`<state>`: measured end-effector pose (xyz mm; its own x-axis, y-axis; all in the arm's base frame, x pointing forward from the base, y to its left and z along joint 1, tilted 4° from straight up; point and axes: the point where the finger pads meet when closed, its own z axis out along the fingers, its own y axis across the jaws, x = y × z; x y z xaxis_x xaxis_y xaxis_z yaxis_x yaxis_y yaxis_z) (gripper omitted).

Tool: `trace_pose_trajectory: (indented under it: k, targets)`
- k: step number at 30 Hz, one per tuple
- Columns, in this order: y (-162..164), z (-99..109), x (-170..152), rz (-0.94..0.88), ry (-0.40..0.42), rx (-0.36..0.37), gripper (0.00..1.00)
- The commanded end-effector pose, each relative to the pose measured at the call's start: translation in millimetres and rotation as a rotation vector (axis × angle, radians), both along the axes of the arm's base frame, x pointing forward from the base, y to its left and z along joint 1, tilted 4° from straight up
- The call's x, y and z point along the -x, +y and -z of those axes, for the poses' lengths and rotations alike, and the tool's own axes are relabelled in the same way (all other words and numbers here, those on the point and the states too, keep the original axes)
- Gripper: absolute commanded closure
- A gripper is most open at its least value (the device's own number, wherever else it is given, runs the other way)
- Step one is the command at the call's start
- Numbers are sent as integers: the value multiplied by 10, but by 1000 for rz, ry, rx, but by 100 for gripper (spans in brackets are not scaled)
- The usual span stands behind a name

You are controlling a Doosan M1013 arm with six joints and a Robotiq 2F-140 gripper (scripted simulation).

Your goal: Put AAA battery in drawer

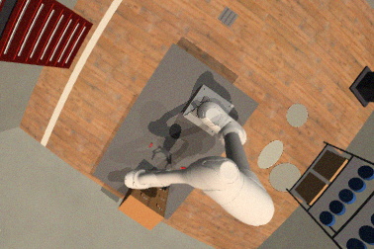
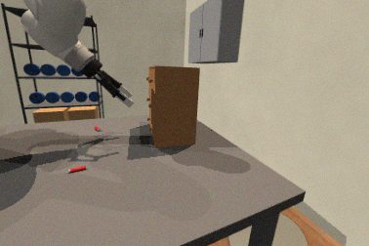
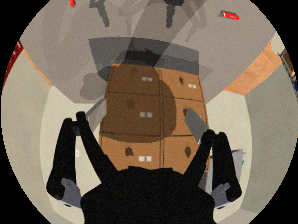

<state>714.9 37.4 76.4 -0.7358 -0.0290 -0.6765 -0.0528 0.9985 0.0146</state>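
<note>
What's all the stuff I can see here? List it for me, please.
Chest of drawers: one, brown wood, upright on the far part of the table, drawers shut.
Small red things: two, lying on the table, apart from the chest.
Table: one, grey.
Wall cabinet: one, grey, on the wall.
Shelf rack: one, black, holding blue discs and brown boxes.
Red tool cabinet: one, on the floor.
Robot arm: one, white.
Gripper: one, black, open, empty, facing the chest.
</note>
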Motion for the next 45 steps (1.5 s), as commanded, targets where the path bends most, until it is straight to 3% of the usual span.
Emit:
trace_pose_trajectory:
  k: [1,12,22,45]
  targets:
    - [1,94,-3,56,-135,59,0]
    - [-5,233,-133,53,-296,54,0]
    - [-7,294,-188,51,-367,52,0]
    - [-10,337,-228,50,-417,51,0]
